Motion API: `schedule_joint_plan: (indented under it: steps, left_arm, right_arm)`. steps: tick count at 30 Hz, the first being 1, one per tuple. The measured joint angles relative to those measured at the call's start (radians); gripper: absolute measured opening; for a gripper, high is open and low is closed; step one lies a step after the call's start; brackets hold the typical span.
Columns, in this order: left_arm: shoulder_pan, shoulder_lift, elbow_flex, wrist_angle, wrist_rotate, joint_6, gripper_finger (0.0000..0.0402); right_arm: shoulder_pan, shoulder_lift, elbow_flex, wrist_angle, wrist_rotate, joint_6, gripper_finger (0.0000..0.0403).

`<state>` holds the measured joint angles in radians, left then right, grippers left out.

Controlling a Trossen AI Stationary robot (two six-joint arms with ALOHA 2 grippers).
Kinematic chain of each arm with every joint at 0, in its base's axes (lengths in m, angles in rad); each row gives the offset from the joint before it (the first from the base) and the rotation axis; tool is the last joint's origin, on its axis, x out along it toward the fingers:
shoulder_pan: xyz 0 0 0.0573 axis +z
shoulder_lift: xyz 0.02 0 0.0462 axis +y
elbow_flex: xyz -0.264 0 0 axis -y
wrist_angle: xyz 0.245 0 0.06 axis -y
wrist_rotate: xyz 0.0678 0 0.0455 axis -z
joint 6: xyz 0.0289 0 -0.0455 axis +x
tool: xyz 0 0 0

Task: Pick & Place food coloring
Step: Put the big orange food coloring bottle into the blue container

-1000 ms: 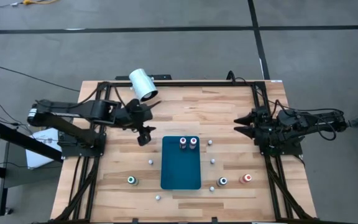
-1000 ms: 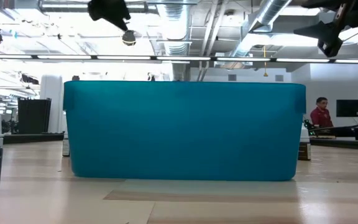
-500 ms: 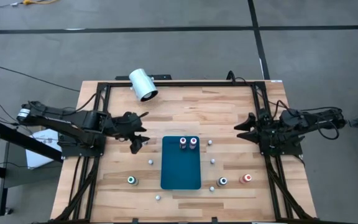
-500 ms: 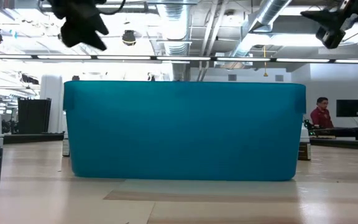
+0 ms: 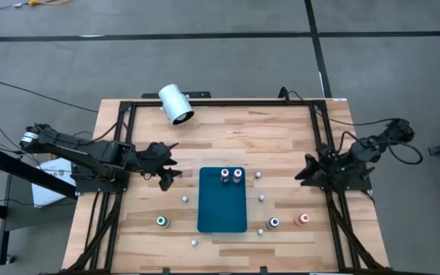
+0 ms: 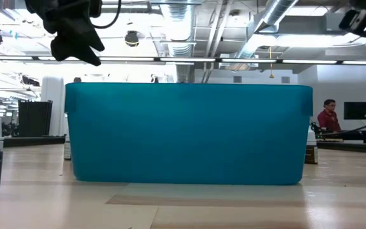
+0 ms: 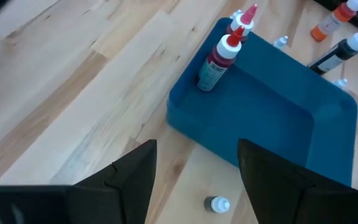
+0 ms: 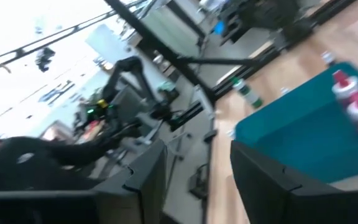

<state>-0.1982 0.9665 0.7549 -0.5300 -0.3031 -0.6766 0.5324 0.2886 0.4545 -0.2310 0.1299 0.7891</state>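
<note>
Two red-topped food coloring bottles stand upright at the far end of a teal tray in the middle of the table. On the wood near the front edge stand a green bottle, a dark one and an orange-red one. My left gripper hangs open above the table, left of the tray's far corner, tipped down, with nothing between its fingers. My right gripper stands open in the air at the table's right, pointing level toward the tray, also empty.
Small white caps lie around the tray, among them one on its left, one below my left fingers and one on its right. A large white cylinder lies at the far left edge. A person sits in the room behind.
My left gripper has drawn back toward the table's left edge and sunk lower, rolling as it went; it stays open and empty. My right gripper has swung toward the table's near edge at the same height. The bottles and the tray have kept still.
</note>
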Motion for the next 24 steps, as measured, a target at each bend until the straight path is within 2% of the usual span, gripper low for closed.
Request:
schedule_joint_plan:
  steps: [7, 15, 21, 24]
  left_arm:
    - [0.000, 0.000, -0.009, 0.021, 0.001, -0.002, 0.0213]
    - [0.000, 0.000, -0.009, 0.022, 0.005, -0.016, 0.0213]
    - [0.000, 0.000, -0.009, 0.022, 0.008, -0.027, 0.0213]
    - [0.000, 0.000, -0.009, 0.021, 0.008, -0.032, 0.0213]
  right_arm:
    - [0.067, 0.001, 0.000, 0.001, 0.042, 0.048, 0.0121]
    - [0.099, 0.021, 0.002, 0.000, 0.087, -0.004, 0.0093]
    - [0.127, 0.141, 0.082, -0.006, 0.086, -0.049, 0.0067]
    - [0.151, 0.228, 0.161, -0.079, 0.086, -0.055, 0.0057]
